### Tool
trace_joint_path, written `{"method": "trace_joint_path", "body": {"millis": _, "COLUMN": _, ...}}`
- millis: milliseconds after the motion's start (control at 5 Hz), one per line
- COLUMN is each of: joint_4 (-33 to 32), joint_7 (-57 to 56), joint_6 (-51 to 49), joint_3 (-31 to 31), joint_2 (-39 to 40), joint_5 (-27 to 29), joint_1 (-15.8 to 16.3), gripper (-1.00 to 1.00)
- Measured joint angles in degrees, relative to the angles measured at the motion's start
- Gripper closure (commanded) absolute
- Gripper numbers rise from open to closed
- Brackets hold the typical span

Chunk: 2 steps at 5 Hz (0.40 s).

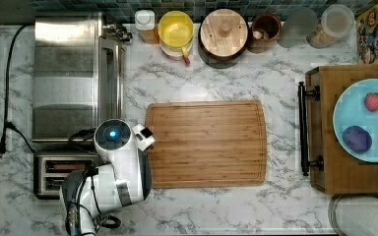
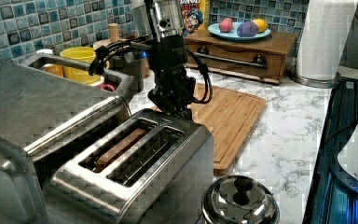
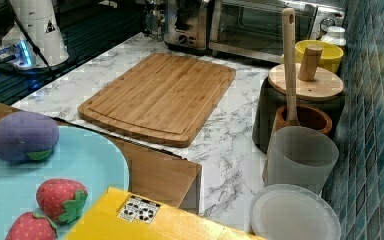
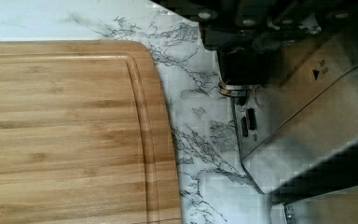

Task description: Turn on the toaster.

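1. The toaster [image 2: 135, 158] sits on the counter [image 2: 279, 126], at 9 o'clock from the cutting board [image 2: 228, 112] in the top view.
2. The gripper [image 2: 177, 108] hangs at the toaster's end; I cannot tell how wide it is.

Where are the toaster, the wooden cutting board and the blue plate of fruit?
toaster [image 2: 135, 161], left view, steel top between its two slots.
cutting board [image 1: 206, 142], top view, middle of its surface.
blue plate [image 1: 357, 105], top view, bare patch beside the strawberries.
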Motion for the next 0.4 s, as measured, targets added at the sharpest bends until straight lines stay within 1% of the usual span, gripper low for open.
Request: {"method": "trace_joint_path", "body": {"millis": 400, "joint_4": 0.11, "joint_7": 0.01, "joint_6": 0.03, "joint_3": 0.31, "joint_2": 0.00, "joint_5": -0.27, "joint_1": -0.13, "gripper": 1.00}}
